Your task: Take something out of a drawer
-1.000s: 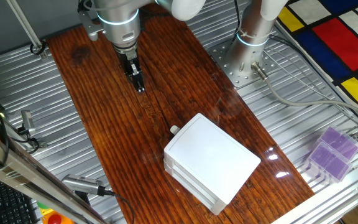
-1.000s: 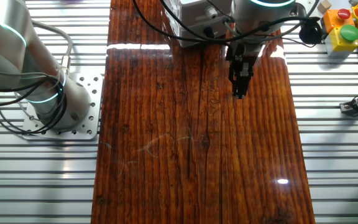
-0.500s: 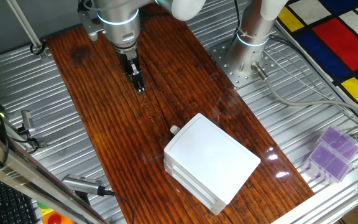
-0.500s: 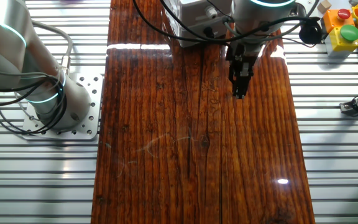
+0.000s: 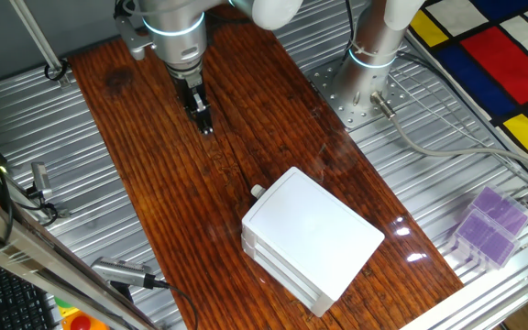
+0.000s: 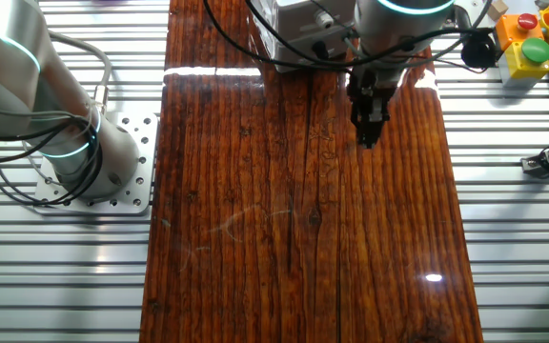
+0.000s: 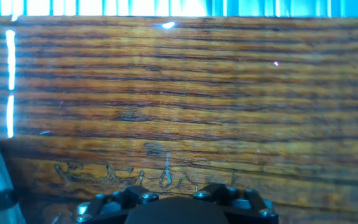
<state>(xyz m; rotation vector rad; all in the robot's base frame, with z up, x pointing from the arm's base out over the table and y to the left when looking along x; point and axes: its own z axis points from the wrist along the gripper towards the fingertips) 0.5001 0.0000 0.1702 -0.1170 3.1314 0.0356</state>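
While the boxy white drawer [image 5: 266, 240] sits shut on grained wood, the black hand [image 5: 206, 126] hangs wide open.

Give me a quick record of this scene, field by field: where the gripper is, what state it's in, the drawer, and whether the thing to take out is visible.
gripper position: gripper above the bare wooden tabletop, well away from the drawer unit
gripper state: fingers wide open, nothing held
drawer: upper drawer of the white unit, closed, small white knob facing the gripper's side
item to take out: not visible in any view
hand view: mostly wood grain, with bright metal slats along the top and part of the drawer unit at lower left
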